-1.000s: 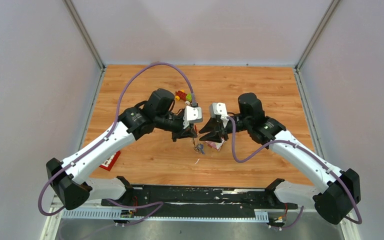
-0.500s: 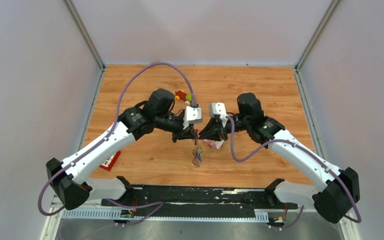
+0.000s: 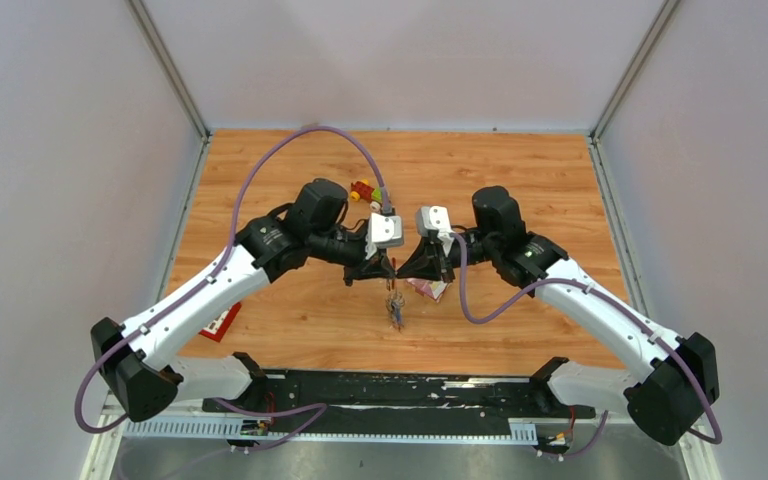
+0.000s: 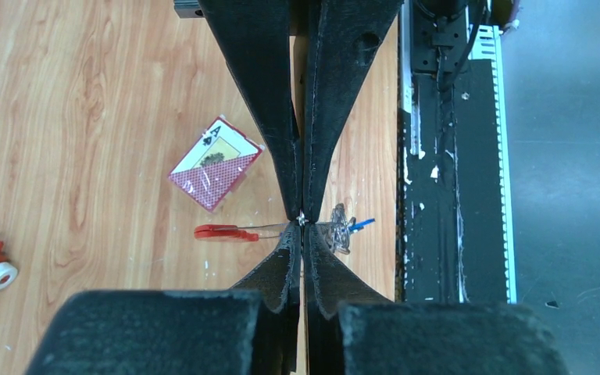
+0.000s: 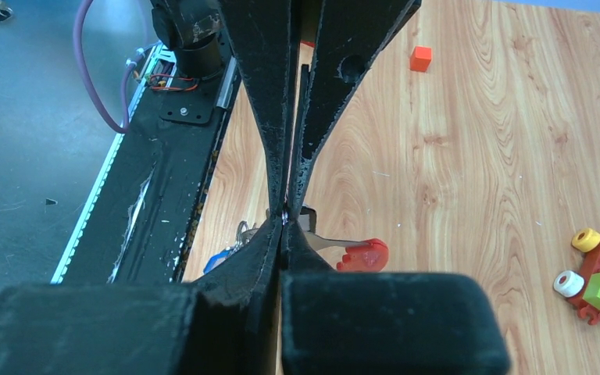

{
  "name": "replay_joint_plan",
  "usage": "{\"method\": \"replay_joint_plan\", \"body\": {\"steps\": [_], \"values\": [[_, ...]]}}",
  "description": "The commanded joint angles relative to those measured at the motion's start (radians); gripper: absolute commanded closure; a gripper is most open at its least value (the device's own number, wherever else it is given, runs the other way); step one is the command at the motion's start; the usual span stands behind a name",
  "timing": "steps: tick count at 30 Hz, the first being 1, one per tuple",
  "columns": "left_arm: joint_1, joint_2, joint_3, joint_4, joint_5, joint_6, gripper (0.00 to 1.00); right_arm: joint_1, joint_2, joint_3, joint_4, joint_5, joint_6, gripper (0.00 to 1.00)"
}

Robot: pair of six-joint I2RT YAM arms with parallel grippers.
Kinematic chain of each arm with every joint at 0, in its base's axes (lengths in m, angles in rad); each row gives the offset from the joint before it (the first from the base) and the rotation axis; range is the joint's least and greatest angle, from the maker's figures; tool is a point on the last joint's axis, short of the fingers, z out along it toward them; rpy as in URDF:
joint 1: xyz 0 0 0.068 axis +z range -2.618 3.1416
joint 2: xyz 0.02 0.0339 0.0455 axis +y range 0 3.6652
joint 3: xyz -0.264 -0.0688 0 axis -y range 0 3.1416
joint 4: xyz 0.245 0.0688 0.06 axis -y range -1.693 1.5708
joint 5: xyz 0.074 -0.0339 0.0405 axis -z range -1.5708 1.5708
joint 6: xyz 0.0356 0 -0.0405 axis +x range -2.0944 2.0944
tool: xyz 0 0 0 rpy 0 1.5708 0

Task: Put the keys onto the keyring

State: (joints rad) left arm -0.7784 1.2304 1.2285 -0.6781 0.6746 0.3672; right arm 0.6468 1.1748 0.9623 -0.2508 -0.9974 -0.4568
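Closure of the right end effector (image 5: 281, 231) was the change of the last second. A second before, its jaws stood partly apart; now they were pressed flat together. It had otherwise barely moved. The left end effector (image 4: 302, 237) had not altered and stayed clenched throughout.

Position now: the two sets of tips met nose to nose above the middle of the counter (image 3: 520, 180). At the meeting point both wrist views showed a small glint of metal, which I took to be the wire of the keyring (image 4: 301, 221). Both end effectors appeared to be grasping it there. The red fob (image 4: 223, 232) stuck out to one side of the pinch. The keys (image 4: 342, 231), one with a blue head, bunched on the other side.

From above, the bunch hung just below the tips, a touch lower than it had sat a second earlier. I could not tell whether any key was already threaded on the wire.

Meaning for the task, as a judgement: with two grips on one thin ring, the arms could now pry or turn the coil. A slip of the wire from either pinch was the obvious risk.

A pack of playing cards lay just beside, under the right arm, untouched.
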Motion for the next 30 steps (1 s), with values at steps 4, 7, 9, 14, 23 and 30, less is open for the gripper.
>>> {"method": "replay_joint_plan", "body": {"steps": [4, 7, 9, 14, 23, 30], "values": [[-0.004, -0.065, -0.014, 0.072, 0.019, 0.052, 0.72, -0.005, -0.028, 0.043, -0.005, 0.015, 0.0, 1.0], [-0.002, -0.088, -0.036, 0.072, -0.014, 0.101, 0.56, -0.012, -0.037, 0.042, 0.001, 0.011, 0.01, 1.0], [-0.002, -0.103, -0.06, 0.087, -0.04, 0.129, 0.48, -0.015, -0.042, 0.04, 0.006, 0.009, 0.017, 1.0], [-0.002, -0.116, -0.097, 0.097, -0.054, 0.209, 0.5, -0.027, -0.046, 0.042, 0.022, 0.01, 0.043, 1.0], [-0.002, -0.088, -0.126, 0.171, -0.038, 0.231, 0.73, -0.041, -0.045, 0.046, 0.039, 0.015, 0.079, 1.0], [-0.003, -0.06, -0.132, 0.195, -0.009, 0.223, 0.78, -0.045, -0.047, 0.045, 0.048, 0.015, 0.087, 1.0]]}}
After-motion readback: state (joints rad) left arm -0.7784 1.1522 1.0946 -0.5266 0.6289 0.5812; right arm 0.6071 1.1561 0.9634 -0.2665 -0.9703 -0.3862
